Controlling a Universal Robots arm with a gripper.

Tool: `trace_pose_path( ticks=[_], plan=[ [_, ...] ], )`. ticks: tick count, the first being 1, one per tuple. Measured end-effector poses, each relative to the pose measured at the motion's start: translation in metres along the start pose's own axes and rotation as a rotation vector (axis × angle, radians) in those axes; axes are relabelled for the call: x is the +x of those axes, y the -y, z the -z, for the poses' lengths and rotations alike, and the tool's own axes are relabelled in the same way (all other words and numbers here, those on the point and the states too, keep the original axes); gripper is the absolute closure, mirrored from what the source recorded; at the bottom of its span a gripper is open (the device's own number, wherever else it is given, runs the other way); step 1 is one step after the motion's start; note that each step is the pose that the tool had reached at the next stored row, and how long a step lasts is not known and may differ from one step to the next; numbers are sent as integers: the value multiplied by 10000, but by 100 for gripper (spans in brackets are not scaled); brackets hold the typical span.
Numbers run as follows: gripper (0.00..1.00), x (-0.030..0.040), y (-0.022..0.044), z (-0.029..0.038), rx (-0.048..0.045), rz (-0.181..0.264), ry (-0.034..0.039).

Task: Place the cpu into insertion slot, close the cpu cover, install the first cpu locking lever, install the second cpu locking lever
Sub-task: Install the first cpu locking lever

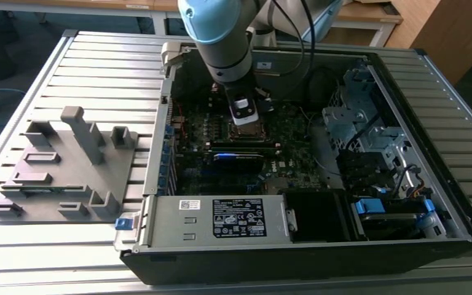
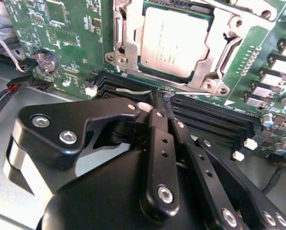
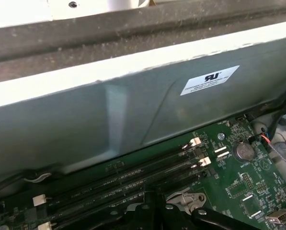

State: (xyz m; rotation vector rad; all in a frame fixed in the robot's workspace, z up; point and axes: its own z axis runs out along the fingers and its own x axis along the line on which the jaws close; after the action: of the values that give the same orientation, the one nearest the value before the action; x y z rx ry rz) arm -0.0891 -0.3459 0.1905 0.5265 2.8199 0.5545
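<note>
Flat square silver-grey cpu (image 2: 175, 40) sits under the thin silvery frame cover (image 2: 223, 45), which lies down on the green board (image 2: 61, 28). Black gripper (image 2: 157, 103) has its fingers drawn together, tips at the thin wire locking lever (image 2: 131, 89). Best: push lever down steady, clear of long black memory slots (image 2: 214, 117).

- Looks like a robotics lab or workshop: an open computer case (image 1: 302, 264) lies on its side on a ribbed aluminium desk (image 1: 96, 67).
- Over the case, a pale-blue robot arm (image 1: 219, 37) reaches in.
- Beside the case sits a grey fixture plate (image 1: 64, 166); behind the case, wooden furniture (image 1: 432, 31).
</note>
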Motion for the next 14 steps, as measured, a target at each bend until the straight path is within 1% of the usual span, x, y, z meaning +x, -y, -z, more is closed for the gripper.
trace_pose_path(
  ticks=[3,7,10,14],
  plan=[
    [90,-5,-19,-17,72,24,23],
    [90,-19,-45,-40,144,45,49],
    [90,-33,-52,-48,165,51,55],
    [90,-33,-52,-47,179,55,58]
  ],
)
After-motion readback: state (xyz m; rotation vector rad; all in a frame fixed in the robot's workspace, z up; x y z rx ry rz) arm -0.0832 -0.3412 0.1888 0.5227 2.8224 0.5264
